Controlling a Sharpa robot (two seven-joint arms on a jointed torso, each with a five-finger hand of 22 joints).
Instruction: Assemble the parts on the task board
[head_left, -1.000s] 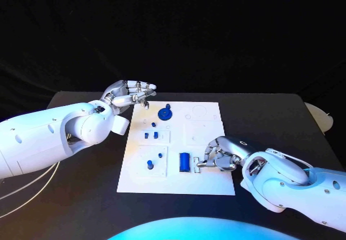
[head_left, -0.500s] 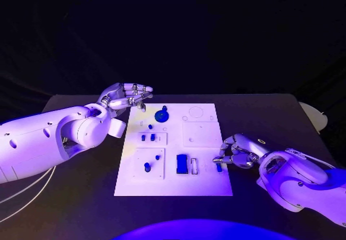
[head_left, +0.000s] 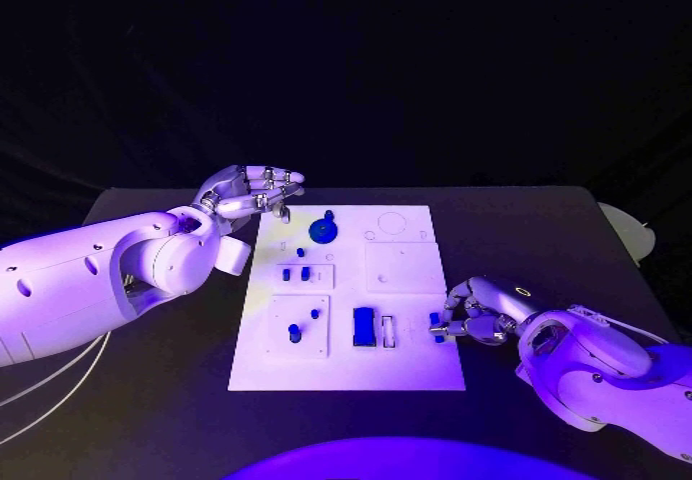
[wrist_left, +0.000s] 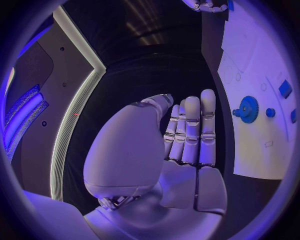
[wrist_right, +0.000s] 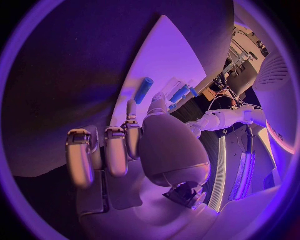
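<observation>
While the right hand (head_left: 483, 318) reaches for one blue peg (head_left: 436, 326), the left hand (head_left: 254, 190) hovers half-curled, holding nothing.

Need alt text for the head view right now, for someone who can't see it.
The right hand reaches for a small blue part at the right edge of the white task board. The left hand hovers, holding nothing, at the board's far left corner near a blue gear.

Task board (head_left: 401, 372): smooth matt white plate. Blue parts, e.g. gear (head_left: 325, 231): plain plastic look. Table (head_left: 159, 400): matt black. Both hands (head_left: 254, 190) (head_left: 485, 311): shiny silver metal; arms glossy white plastic shells.
</observation>
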